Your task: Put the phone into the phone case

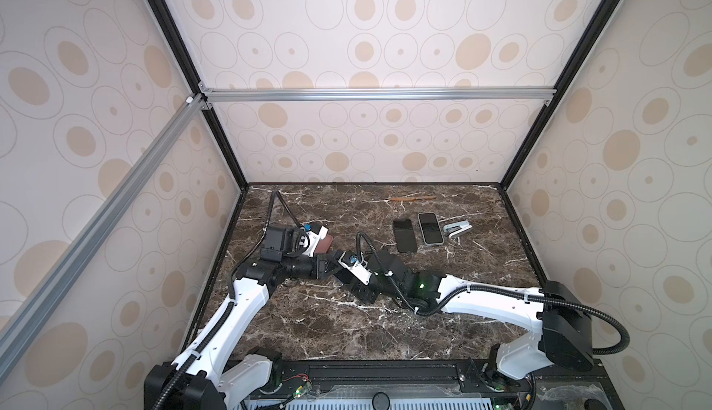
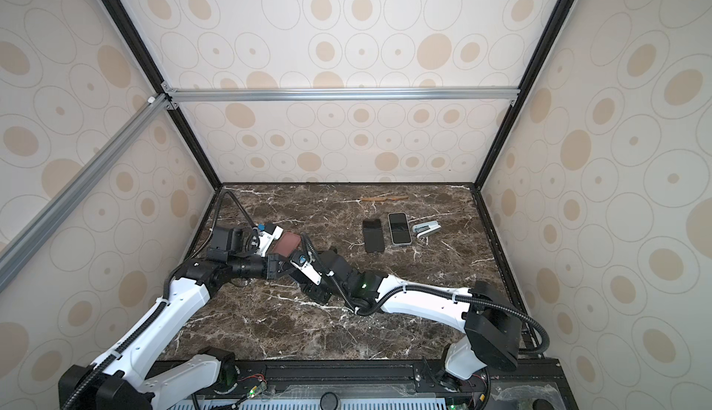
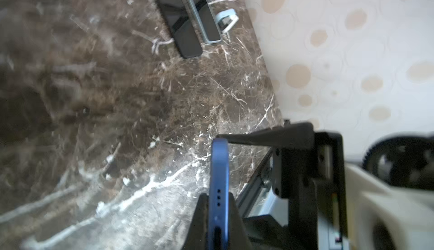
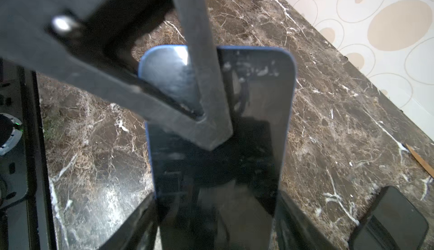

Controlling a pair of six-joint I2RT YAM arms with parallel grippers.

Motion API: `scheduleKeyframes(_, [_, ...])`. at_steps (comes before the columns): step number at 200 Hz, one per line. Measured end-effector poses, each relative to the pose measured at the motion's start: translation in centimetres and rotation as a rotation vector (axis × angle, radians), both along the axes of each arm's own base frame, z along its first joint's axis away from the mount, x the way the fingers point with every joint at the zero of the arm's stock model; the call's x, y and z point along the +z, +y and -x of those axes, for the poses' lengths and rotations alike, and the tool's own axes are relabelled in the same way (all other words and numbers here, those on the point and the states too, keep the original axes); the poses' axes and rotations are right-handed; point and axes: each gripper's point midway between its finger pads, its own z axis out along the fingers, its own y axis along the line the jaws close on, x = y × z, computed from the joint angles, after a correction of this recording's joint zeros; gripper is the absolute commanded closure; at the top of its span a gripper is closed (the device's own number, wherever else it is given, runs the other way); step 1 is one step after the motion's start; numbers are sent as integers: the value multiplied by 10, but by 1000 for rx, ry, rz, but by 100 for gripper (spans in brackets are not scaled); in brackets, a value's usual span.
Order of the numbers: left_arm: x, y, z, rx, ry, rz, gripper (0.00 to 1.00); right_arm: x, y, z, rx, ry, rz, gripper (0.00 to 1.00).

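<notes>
A blue phone (image 4: 220, 178) shows a glossy, smudged black glass face and a satin blue, metal-look edge. The fingers (image 4: 199, 49) of the left gripper (image 3: 217, 196) are matt, scuffed dark plastic. The tabletop (image 1: 346, 331) is polished brown marble-look stone, veined white. On it: a glossy black phone (image 1: 405, 236), a cased phone (image 1: 430, 228) with a pale, soft-looking plastic surround, a matt brown phone case (image 2: 286, 245) and a wooden strip (image 1: 412, 197). Smooth white plastic shells the left arm (image 1: 246, 300). Brushed aluminium rails (image 1: 385, 94) frame matt printed walls (image 1: 385, 42).
</notes>
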Motion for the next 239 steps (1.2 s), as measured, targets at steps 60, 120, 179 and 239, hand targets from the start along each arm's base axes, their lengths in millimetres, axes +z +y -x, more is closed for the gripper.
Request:
scheduleKeyframes(60, [22,-5,-7,44,-37,104,100,48,-2,-4,-11,-38,-146,1])
scheduleKeyframes(120, [111,1,-22,161,-312,292,100,147,-59,-57,-109,74,-583,1])
scheduleKeyframes(179, [202,4,-26,187,-553,539,100,226,-79,-59,62,160,-898,21])
scheduleKeyframes(239, [248,7,-15,146,-679,687,100,278,-46,-42,374,317,-984,66])
